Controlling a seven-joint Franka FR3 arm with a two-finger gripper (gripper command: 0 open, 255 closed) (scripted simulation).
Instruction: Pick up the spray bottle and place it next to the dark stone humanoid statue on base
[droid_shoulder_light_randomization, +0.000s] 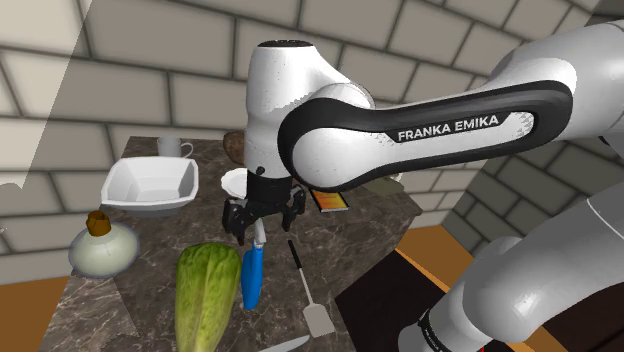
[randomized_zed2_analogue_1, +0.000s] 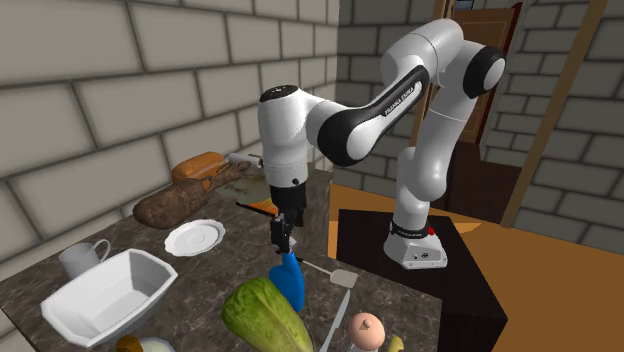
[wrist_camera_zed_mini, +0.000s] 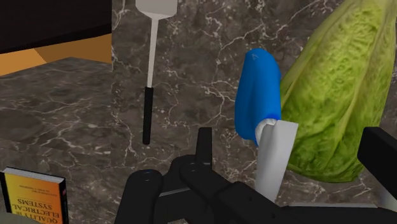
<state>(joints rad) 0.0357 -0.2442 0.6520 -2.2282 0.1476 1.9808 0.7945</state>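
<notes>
The gripper (wrist_camera_zed_mini: 291, 141) hovered with its 2 fingers (wrist_camera_zed_mini: 203, 147) spread apart, clasping nothing. Between them lay the blue spray bottle (wrist_camera_zed_mini: 257, 95) on the marble counter (wrist_camera_zed_mini: 76, 121), its white head nearest. A lettuce (wrist_camera_zed_mini: 337, 95) lay beyond 1 finger and a spatula (wrist_camera_zed_mini: 151, 63) beyond the other.

A home kitchen, it seems: a dark marble counter (randomized_zed2_analogue_1: 215, 272) runs along a wall of grey stone blocks (randomized_zed2_analogue_1: 120, 90), and on it stand a white bowl (randomized_zed2_analogue_1: 105, 295), a mug (randomized_zed2_analogue_1: 85, 258), a plate (randomized_zed2_analogue_1: 195, 238), a spatula (wrist_camera_zed_mini: 151, 63), a lettuce (wrist_camera_zed_mini: 337, 95) and bread loaves (randomized_zed2_analogue_1: 170, 203), above an orange floor (randomized_zed2_analogue_1: 560, 300)
</notes>
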